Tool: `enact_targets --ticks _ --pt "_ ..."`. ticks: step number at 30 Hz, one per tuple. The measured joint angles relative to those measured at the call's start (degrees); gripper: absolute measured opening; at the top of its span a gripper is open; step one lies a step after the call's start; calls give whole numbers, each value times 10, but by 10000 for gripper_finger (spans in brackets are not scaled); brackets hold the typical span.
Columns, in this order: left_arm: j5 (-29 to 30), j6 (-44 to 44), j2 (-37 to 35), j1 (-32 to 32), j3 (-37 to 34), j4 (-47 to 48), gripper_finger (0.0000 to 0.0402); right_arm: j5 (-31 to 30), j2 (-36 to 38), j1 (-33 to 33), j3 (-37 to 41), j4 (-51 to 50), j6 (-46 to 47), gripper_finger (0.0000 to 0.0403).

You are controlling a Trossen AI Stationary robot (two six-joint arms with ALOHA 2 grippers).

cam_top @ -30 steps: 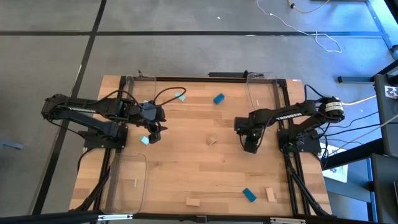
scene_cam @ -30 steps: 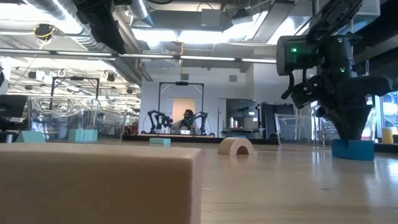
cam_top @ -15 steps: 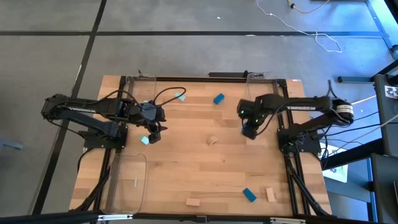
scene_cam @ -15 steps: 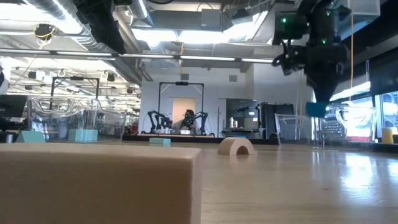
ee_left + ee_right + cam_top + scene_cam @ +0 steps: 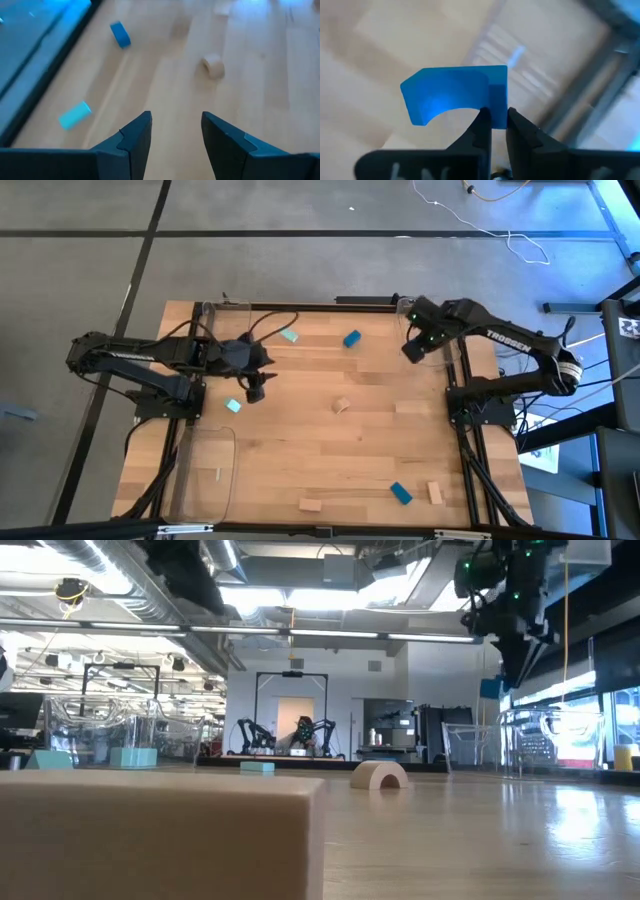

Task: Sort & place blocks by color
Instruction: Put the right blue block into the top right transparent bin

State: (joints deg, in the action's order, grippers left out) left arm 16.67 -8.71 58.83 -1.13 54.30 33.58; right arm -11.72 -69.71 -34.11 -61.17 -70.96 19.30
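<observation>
My right gripper (image 5: 413, 352) hangs high over the clear tray (image 5: 400, 328) at the table's far right, shut on a deep blue arch block (image 5: 454, 95), which also shows in the low view (image 5: 490, 688). My left gripper (image 5: 255, 387) stands open above the table's left part, nothing between its fingers (image 5: 175, 135). A mint block (image 5: 233, 406) lies just near of it. Flat on the table lie another mint block (image 5: 290, 335), a blue block (image 5: 351, 338), a wooden arch (image 5: 342, 406), a second blue block (image 5: 400, 493) and two wooden blocks (image 5: 310, 504) (image 5: 434, 492). My right gripper pinches one leg of the blue arch (image 5: 496, 111) between its two fingers, at that end of the block. The fingers come from above, pointing steeply down. The arch is lifted clear, well above the table, its hollow side toward the gripper.
A second clear tray (image 5: 205, 470) sits at the near left and a clear wall (image 5: 215, 315) stands at the far left. A big wooden block (image 5: 160, 835) fills the low view's foreground. Open wood lies in the table's middle.
My right gripper has lifted the blue arch off the table, rising and swinging toward the far right corner until it hangs over the clear tray, turning about as it went. The arch stays pinched and clear of the table.
</observation>
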Motion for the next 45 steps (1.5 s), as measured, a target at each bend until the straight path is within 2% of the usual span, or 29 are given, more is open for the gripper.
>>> enact_targets --ticks 4,8,15,20,28,35,40,45 --pt "3 18 0 14 0 -33 165 -35 -9 -56 0 -1 1 31" --pt "2 19 0 22 0 -40 165 -37 -25 -107 7 0 0 31" --pt "2 18 0 23 0 -40 165 -32 -54 -151 77 27 -13 31" --pt "2 18 0 23 0 -40 165 13 -65 -157 135 102 -19 31" --pt "2 18 0 23 0 -40 165 53 -75 -157 183 146 -16 32" --pt "2 18 0 23 0 -40 165 60 -76 -157 184 155 -18 93" --pt "2 18 0 23 0 -38 165 63 -75 -157 169 143 -42 102" --pt "2 18 0 23 0 -37 165 73 -59 -152 105 106 -70 104"
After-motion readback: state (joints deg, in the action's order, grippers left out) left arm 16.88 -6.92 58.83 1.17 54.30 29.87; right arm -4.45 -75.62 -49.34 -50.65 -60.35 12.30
